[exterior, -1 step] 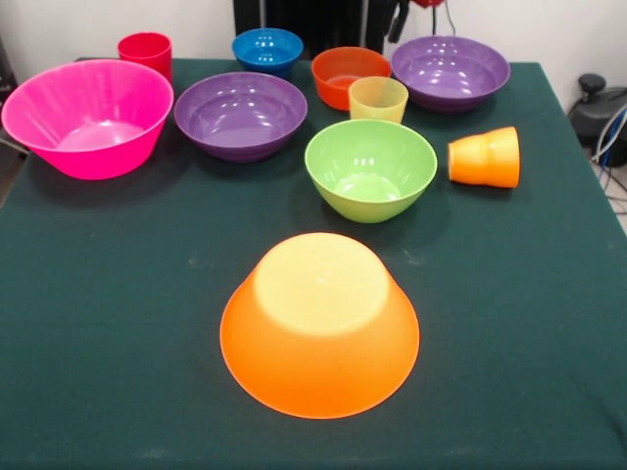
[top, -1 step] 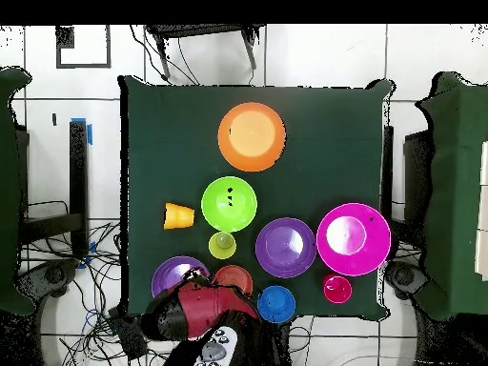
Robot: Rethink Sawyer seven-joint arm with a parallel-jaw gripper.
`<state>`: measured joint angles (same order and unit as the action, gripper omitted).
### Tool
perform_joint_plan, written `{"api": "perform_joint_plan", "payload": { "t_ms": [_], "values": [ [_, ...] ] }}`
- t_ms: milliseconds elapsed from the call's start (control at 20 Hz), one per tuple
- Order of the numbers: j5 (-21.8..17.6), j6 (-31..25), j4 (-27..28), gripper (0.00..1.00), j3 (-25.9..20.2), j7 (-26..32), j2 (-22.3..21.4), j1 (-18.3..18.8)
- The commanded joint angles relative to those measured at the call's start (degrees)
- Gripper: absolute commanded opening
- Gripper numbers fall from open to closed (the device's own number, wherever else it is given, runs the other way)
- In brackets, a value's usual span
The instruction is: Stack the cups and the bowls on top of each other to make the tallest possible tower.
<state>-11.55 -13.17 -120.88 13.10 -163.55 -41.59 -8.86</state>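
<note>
The arm [top, -1 step: 205, 310] is hanging back beyond the overturned big orange bowl [exterior, -1 step: 319, 328], nothing stacked (pincer state: can't tell).

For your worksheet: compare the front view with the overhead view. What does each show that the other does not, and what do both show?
Only the front view shows the sides of things: the big orange bowl stands upside down, the orange cup lies on its side.

The overhead view shows more of the robot's red and black arm, over the table's edge, and the floor around.

Both show the green table, all seven bowls and three cups, none stacked.
</note>
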Motion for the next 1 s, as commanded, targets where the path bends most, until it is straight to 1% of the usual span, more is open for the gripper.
{"api": "perform_joint_plan", "payload": {
  "t_ms": [50, 150, 200, 350, 400, 450, 600, 800, 1000],
  "values": [
    [-0.57, -11.55, 8.82, 0.00, -4.24, 4.99, -3.41, -0.42],
    [-1.02, -10.06, 9.30, 0.00, -4.90, 4.20, -2.51, 0.00],
    [-1.55, -8.03, 9.44, 0.00, -4.95, 3.47, -1.38, -0.01],
    [-2.72, -2.38, 9.59, 0.00, -3.24, 0.25, 2.19, -1.74],
    [-3.40, -0.58, 9.28, 0.00, -2.90, 0.09, 2.51, -2.00],
    [-3.79, 1.98, 8.56, 1.00, -2.88, 0.05, 2.87, -1.91],
    [-4.53, 5.21, 8.20, 1.00, -2.13, -0.53, 4.27, -2.45],
    [-3.12, 9.46, 8.20, 1.00, 0.62, -3.12, 8.89, -4.93],
    [-2.01, 13.04, 9.00, 1.00, 2.48, -2.85, 13.06, -5.53]
  ]
}}
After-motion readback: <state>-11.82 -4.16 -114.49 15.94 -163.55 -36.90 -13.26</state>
